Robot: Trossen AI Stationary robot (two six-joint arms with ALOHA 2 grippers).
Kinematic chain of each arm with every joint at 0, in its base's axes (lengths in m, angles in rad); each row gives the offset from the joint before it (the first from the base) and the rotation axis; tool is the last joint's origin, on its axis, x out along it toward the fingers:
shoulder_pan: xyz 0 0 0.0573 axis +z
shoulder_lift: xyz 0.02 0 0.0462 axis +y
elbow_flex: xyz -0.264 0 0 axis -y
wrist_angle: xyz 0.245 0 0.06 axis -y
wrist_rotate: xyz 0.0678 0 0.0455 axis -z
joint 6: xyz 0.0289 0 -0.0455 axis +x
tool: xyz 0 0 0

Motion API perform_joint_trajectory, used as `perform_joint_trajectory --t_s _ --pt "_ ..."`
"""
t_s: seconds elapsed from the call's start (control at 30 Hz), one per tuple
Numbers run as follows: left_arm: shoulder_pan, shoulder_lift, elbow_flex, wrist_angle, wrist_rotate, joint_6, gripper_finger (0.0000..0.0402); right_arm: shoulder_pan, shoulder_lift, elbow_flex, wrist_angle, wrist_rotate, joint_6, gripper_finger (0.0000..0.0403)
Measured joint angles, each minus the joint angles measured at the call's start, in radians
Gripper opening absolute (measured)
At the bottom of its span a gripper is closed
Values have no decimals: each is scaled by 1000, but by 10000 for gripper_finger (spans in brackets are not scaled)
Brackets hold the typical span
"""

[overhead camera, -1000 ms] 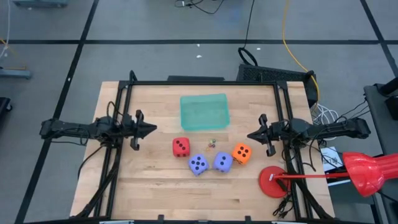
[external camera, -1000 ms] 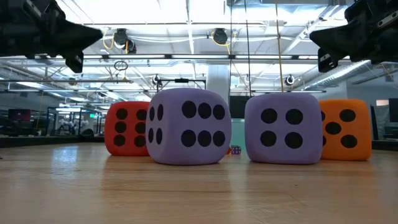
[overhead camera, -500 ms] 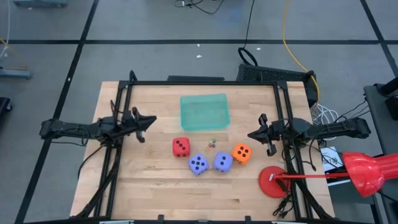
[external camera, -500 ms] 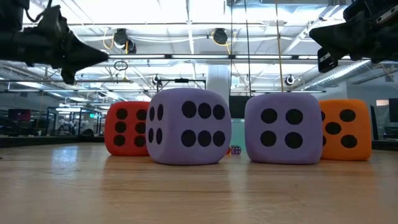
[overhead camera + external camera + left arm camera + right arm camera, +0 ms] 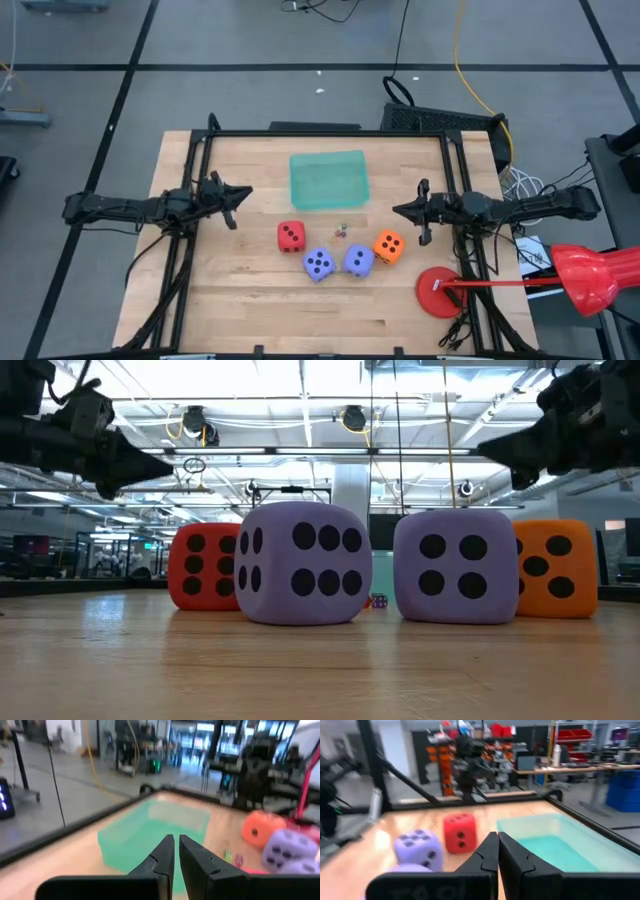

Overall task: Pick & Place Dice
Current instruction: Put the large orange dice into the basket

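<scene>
Four dice stand on the wooden table near its middle: a red die (image 5: 291, 236), two purple-blue dice (image 5: 318, 264) (image 5: 358, 260) and an orange die (image 5: 389, 246). A green tray (image 5: 329, 179) lies farther back. My left gripper (image 5: 243, 193) hovers shut above the table's left part, left of the red die. My right gripper (image 5: 399, 210) hovers shut to the right of the orange die. In the low view the dice (image 5: 303, 563) (image 5: 458, 566) stand in a row, with both grippers (image 5: 160, 460) (image 5: 490, 450) high above them.
Black frame rails (image 5: 320, 133) run along the table's far edge and sides. A few tiny coloured bits (image 5: 341, 231) lie between the dice and the tray. A red round thing with a handle (image 5: 440, 292) sits at the right near corner.
My left gripper has turned at the wrist and tipped. My right gripper has moved a little toward the table's left, closer to the orange die, and has turned slightly. The dice have stayed where they were.
</scene>
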Motion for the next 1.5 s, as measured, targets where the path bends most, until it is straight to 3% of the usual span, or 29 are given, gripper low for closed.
perform_joint_trajectory --t_s 0.1,0.33,0.47,0.67,0.8,0.9,1.2,1.3,1.5 --pt "0 24 27 -82 11 -31 35 -2 60 0 44 52 -50 0" --pt "-19 126 55 -197 4 -46 35 -6 218 22 274 50 -133 0" --pt "-40 167 90 -204 87 -73 35 22 300 89 269 58 -97 0" --pt "-85 198 117 -211 124 -83 35 117 530 177 385 266 -156 0" --pt "-95 208 126 -210 161 -81 35 128 652 227 484 283 -243 0" --pt "-99 209 126 -208 151 -82 35 128 703 257 464 283 -240 0" --pt "-98 226 126 -168 119 -45 35 132 739 273 465 281 -210 0" --pt "-98 260 130 -128 162 -31 35 129 740 273 466 281 -173 0" --pt "-100 361 181 -124 134 -30 35 118 739 273 471 281 -167 0"
